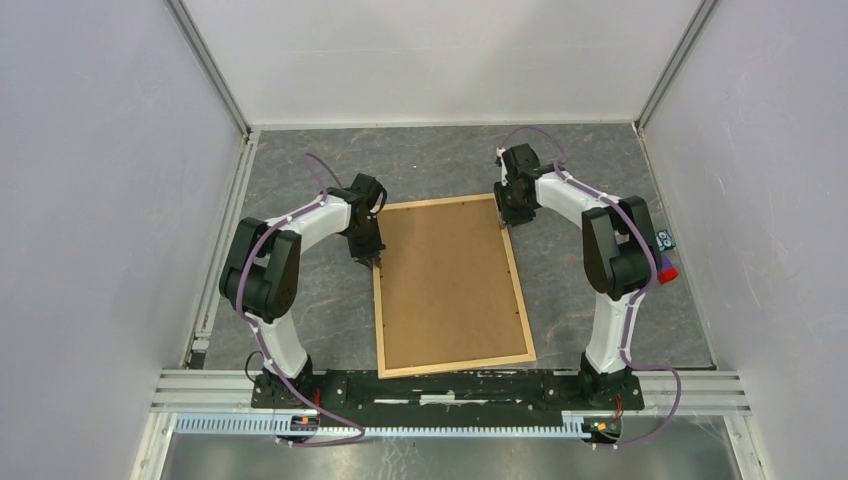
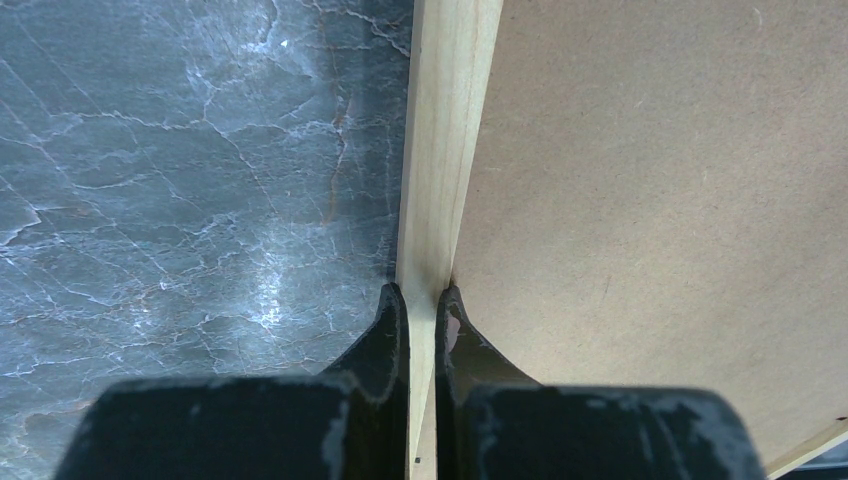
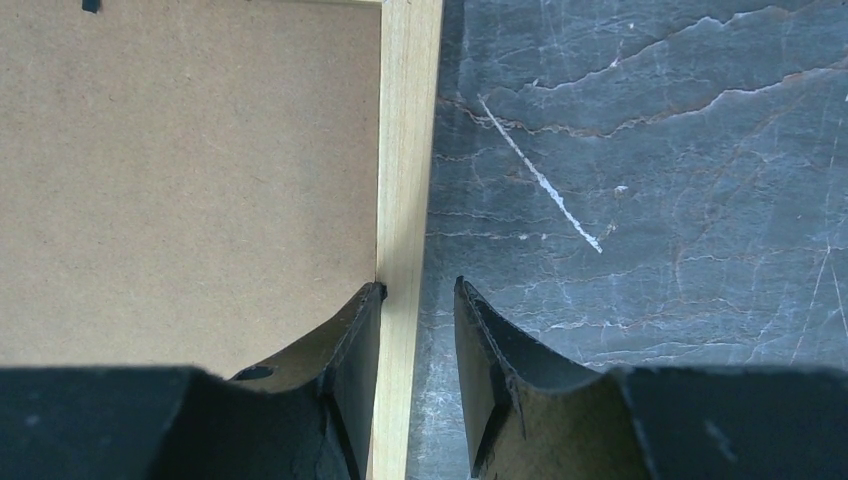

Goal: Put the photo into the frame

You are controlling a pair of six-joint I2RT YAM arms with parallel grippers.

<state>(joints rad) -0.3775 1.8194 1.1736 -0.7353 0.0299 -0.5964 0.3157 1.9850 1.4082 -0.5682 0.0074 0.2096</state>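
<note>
Left end effector [image 2: 422, 296] is clamped on the left strip of the frame [image 2: 445, 140]; right end effector [image 3: 420, 290] is held apart astride the far right strip. The frame is laid flat at the middle of the table [image 1: 590, 190], filled by a brown backing board [image 1: 450, 285].

I see my left claw [image 2: 422, 305] pinching the thin wood frame [image 2: 447, 140]. The brown board [image 2: 680, 200] is at 3 o'clock, the dark bench [image 2: 180, 180] at 9 o'clock.
</note>
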